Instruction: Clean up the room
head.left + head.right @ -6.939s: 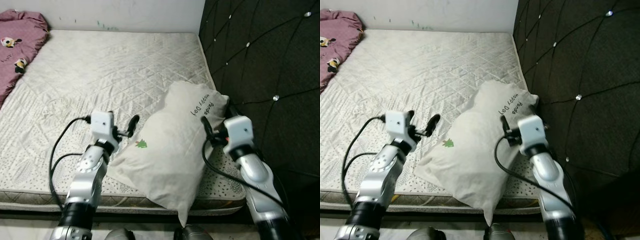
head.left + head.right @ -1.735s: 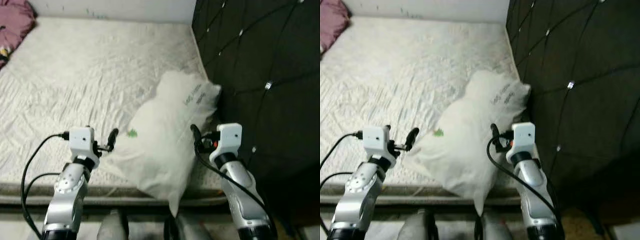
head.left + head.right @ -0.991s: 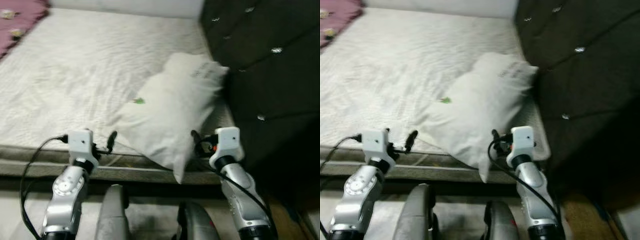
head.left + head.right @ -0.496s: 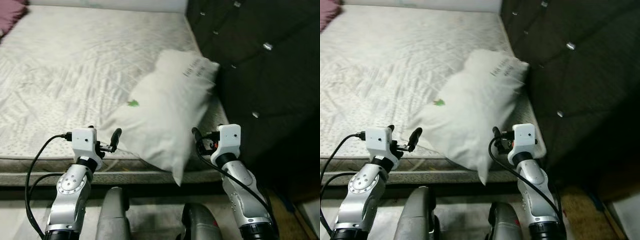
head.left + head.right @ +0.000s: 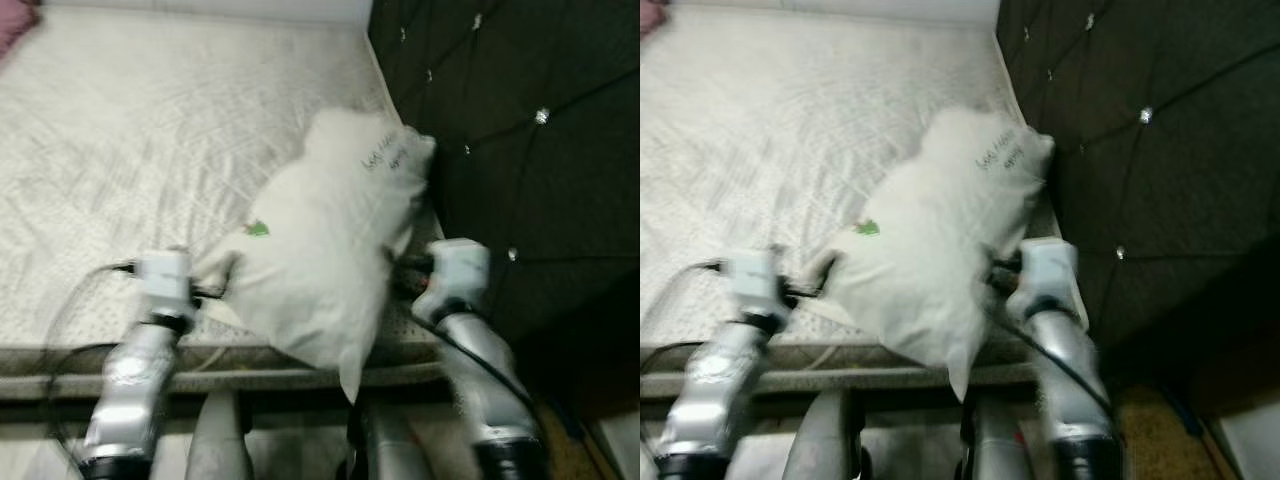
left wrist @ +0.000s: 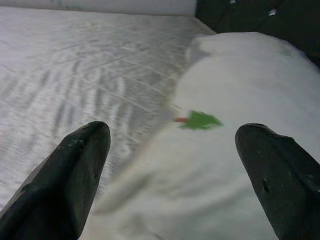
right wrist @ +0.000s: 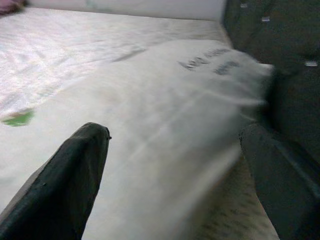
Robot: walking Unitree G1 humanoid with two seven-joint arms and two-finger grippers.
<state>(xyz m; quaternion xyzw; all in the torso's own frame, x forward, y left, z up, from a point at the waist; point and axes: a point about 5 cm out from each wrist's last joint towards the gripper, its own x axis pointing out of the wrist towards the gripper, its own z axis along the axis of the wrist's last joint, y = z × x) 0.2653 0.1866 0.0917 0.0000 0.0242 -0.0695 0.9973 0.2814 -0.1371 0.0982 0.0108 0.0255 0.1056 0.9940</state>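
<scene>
A white pillow with a small green tree mark and black writing lies at the near right corner of the mattress, its far end against the black headboard. Its near corner hangs over the bed's front edge. My left gripper is at the pillow's left side, open, the pillow's edge between its fingers in the left wrist view. Open too, my right gripper is at the pillow's right side, with the pillow spread before it in the right wrist view. The eye views are blurred.
The tufted black headboard runs along the right of the bed. A pink blanket shows at the far left corner. A white wall lies behind the bed. The bed's front edge is just before my legs.
The camera has shifted and blurred. Both grippers have come down at either side of the pillow.
</scene>
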